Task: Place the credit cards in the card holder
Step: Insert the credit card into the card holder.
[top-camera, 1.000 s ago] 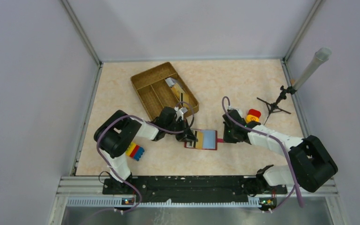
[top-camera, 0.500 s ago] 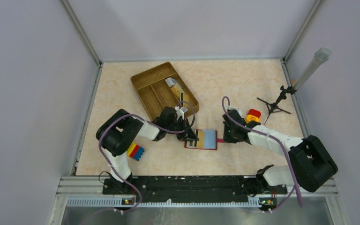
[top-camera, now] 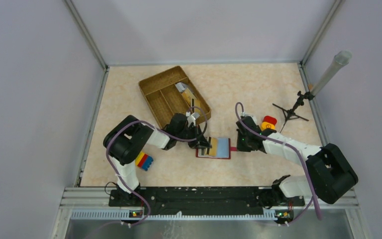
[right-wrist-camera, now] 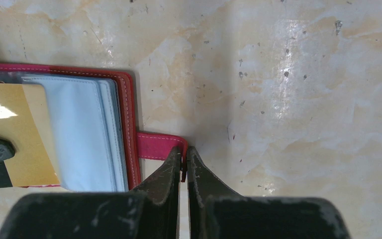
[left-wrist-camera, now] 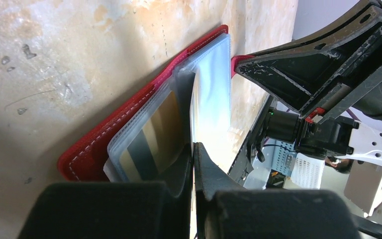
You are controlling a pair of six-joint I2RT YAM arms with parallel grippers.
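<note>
Right wrist view: the right pincer (right-wrist-camera: 184, 153) is clamped on the red closure strap (right-wrist-camera: 155, 145) of the card holder (right-wrist-camera: 125, 114). The holder's open body lies just to that pincer's left on the marbled desk (right-wrist-camera: 288, 99). The grip looks meant to anchor the holder so it cannot slide while a card is worked in from the opposite side.

Across the holder from it, the left pincer (left-wrist-camera: 194, 149) has its jaws pressed together, its tip at a tan-yellow card (right-wrist-camera: 22, 124) with a dark stripe. That card appears to sit mostly inside a clear sleeve (left-wrist-camera: 129, 144) of the holder. The pictures do not settle whether those jaws pinch the card's edge, pinch the sleeve leaf, or only push with the tip.

The two pincers face each other with the holder between them. One steadies and one feeds, which suits a thin card and a floppy sleeve.

Beyond the left pincer, away from the arm bases, more credit cards (top-camera: 186, 92) lie in a woven tray (top-camera: 151, 99), so the job appears only partly done. A toy block (top-camera: 143, 160) sits back along the left arm, well clear of its pincer.
</note>
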